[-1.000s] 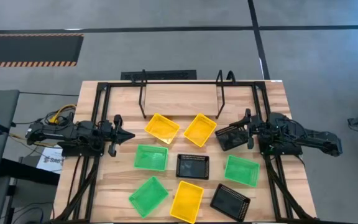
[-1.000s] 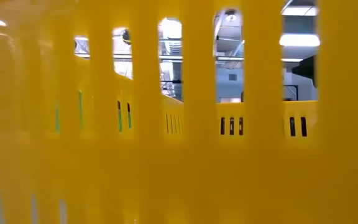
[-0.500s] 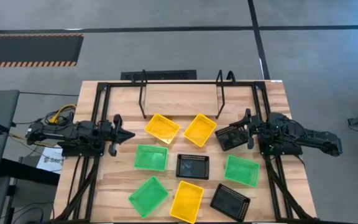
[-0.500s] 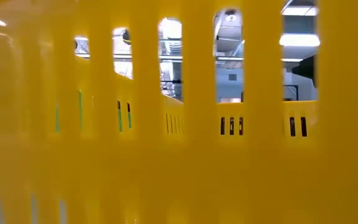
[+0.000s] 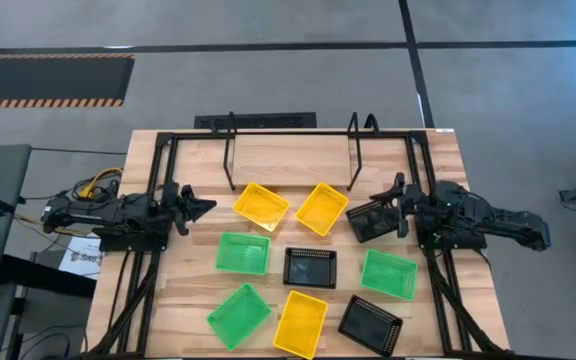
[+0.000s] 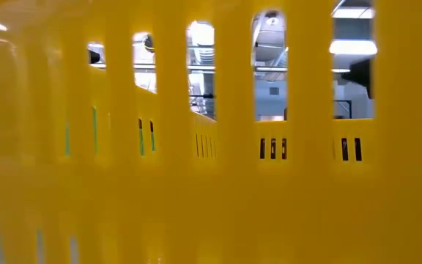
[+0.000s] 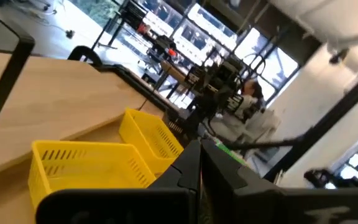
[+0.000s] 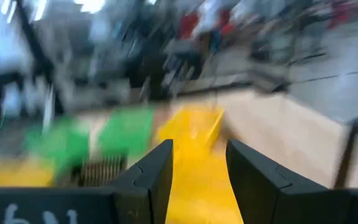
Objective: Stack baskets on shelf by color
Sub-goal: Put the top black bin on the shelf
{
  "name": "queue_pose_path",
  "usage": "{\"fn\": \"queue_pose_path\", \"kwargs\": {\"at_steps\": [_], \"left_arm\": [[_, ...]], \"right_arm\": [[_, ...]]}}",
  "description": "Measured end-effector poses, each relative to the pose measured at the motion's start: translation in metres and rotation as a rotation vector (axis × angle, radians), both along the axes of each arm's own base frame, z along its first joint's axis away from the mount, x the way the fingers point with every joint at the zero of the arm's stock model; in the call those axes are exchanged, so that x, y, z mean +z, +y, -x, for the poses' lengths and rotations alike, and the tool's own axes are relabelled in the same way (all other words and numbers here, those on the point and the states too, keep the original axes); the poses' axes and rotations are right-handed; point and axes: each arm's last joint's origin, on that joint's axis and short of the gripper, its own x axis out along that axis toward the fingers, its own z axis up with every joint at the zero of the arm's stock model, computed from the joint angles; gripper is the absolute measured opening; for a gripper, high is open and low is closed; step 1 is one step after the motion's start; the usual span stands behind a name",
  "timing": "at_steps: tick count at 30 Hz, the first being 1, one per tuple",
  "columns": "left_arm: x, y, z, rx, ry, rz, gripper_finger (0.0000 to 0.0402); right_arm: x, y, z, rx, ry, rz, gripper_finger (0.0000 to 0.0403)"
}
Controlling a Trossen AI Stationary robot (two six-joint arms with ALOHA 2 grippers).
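- Baskets first: all nine sit on the table point(image 5: 168, 300) in front of the shelf point(image 5: 231, 150), each on its own, open side up
- closest to the shelf, just in front of it, are two yellow ones, a left yellow basket point(image 5: 260, 205) and a right yellow basket point(image 5: 322, 208)
- a black basket point(image 5: 366, 226) lies off the shelf's right end, right at the tips of the right gripper point(image 5: 370, 214)
- the right gripper's fingers point(image 8: 151, 177) are partly open; the wrist view is blurry, but yellow plastic shows through the gap and a bit of black mesh sits beside one finger, not between them, so I can't tell if they touch that basket
- left gripper point(image 5: 206, 207) is off the shelf's left end, fingers pinched together with nothing in them, pointing at the left yellow basket but apart from it
- its wrist view shows the closed fingertips point(image 7: 191, 163) with both yellow baskets just past them
- further out from the shelf: a green basket point(image 5: 243, 253), a middle black basket point(image 5: 310, 267) and a right green basket point(image 5: 388, 274)
- farthest from the shelf: a front green basket point(image 5: 239, 315), a front yellow basket point(image 5: 301, 323) and a front black basket point(image 5: 370, 325)
- low view is basically all yellow basket wall point(image 6: 211, 191)
- bare wood shows through the shelf wires
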Motion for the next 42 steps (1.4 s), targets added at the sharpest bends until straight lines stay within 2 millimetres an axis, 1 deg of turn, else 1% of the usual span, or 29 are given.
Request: {"fn": "queue_pose_path", "kwargs": {"at_steps": [2,5,7,10,13,15,24,29,32,33,35,37,39,40,42], "left_arm": [[0.003,0.001,0.000,0.017,-0.037,0.030,0.0000],[0.006,0.001,0.001,0.035,-0.068,0.042,0.0000],[0.006,0.001,0.001,0.044,-0.072,0.043,0.0000],[0.006,0.002,0.001,0.048,-0.073,0.043,0.0000],[0.006,0.002,0.001,0.048,-0.071,0.042,0.0000],[0.006,0.001,0.001,0.048,-0.067,0.041,0.0000],[0.001,0.001,0.000,0.043,-0.015,0.032,0.0000],[-0.002,0.001,0.000,0.043,0.014,0.029,0.0000],[-0.002,0.001,0.000,0.043,0.013,0.032,0.0000],[-0.002,0.001,0.000,0.043,0.014,0.032,0.0000],[-0.002,0.001,0.000,0.043,0.014,0.032,0.0000],[-0.002,0.001,0.000,0.044,0.015,0.033,0.0000],[-0.002,0.001,0.000,0.044,0.015,0.033,0.0000],[-0.002,0.001,0.000,0.044,0.015,0.033,0.0000],[-0.002,0.001,0.000,0.044,0.015,0.034,0.0000]], "right_arm": [[0.007,-0.003,0.001,-0.096,-0.100,-0.106,0.0169],[0.017,-0.006,0.004,-0.178,-0.261,-0.293,0.0167],[0.021,-0.007,0.006,-0.234,-0.332,-0.360,0.0167],[0.023,-0.009,0.007,-0.303,-0.385,-0.406,0.0167],[0.021,-0.012,0.008,-0.401,-0.396,-0.421,0.0170],[0.020,-0.013,0.009,-0.427,-0.390,-0.426,0.0170],[0.019,-0.013,0.008,-0.432,-0.378,-0.423,0.0167],[0.016,-0.013,0.008,-0.432,-0.364,-0.472,0.0167],[0.017,-0.013,0.007,-0.420,-0.346,-0.435,0.0166],[0.017,-0.012,0.006,-0.401,-0.335,-0.411,0.0161],[0.020,-0.011,0.007,-0.361,-0.338,-0.372,0.0133],[0.026,-0.010,0.008,-0.335,-0.346,-0.365,0.0083],[0.036,-0.009,0.011,-0.329,-0.339,-0.351,0.0028],[0.043,-0.008,0.014,-0.330,-0.320,-0.342,0.0015],[0.055,-0.006,0.019,-0.335,-0.250,-0.362,0.0019]]}}
